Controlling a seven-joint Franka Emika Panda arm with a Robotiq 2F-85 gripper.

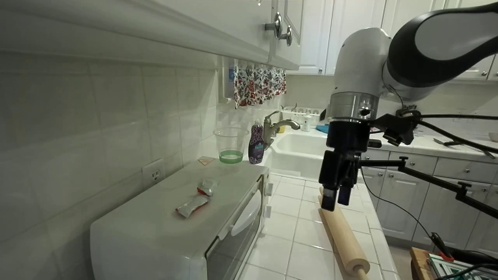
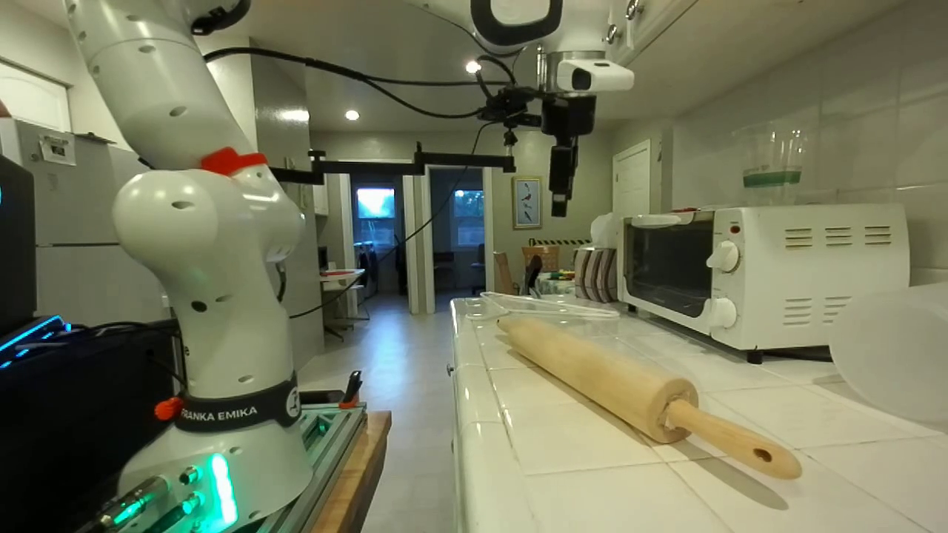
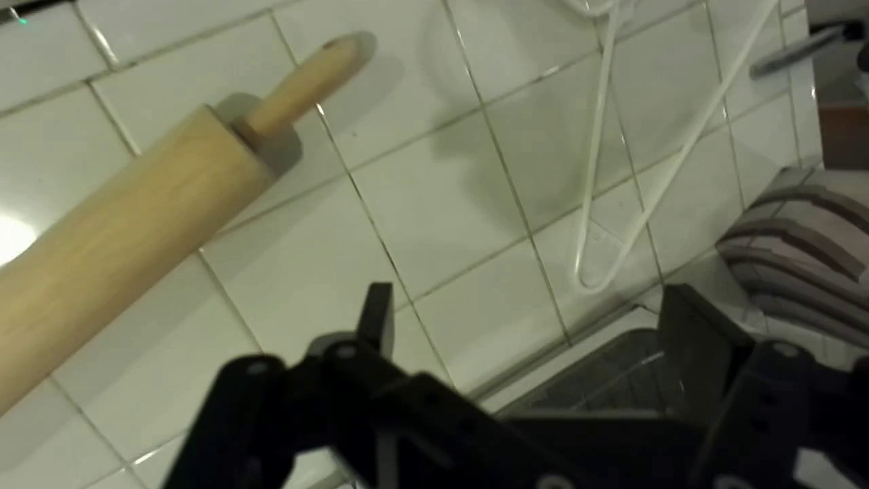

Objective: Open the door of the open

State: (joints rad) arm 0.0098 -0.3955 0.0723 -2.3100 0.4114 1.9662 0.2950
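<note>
In an exterior view, the toaster oven [image 1: 167, 233], taken as the oven of the task, stood on the tiled counter [image 1: 272, 241] with its back toward the tiled wall [image 1: 116, 128], a placement that presumably left the front free for the door [image 1: 235, 245] to drop. The door was closed; its handle [image 1: 248, 214] lay along the top edge, which suggested a hinge below. The long axis of the toaster oven ran along the wall, and its front faced the free edge of the counter. The end effector [image 1: 336, 200] hung well apart from the handle with its fingertips [image 1: 328, 203] downward. In an exterior view, the control knobs [image 2: 723, 256] stood at the near end of the front, and the door faced the side of the robot base [image 2: 255, 451], an orientation likely suited to a reach and pull. The end effector was well above the level of the rolling pin [image 2: 600, 376], perhaps to clear it on the way in; its spread could not be told from this angle. In the wrist view, the fingers [image 3: 699, 339] were wide apart with nothing between them, probably so as to take the handle. The front of the toaster oven crossed the lower part obliquely, rising to the right; the rolling pin, well apart from it, slanted the same way but more steeply.
</note>
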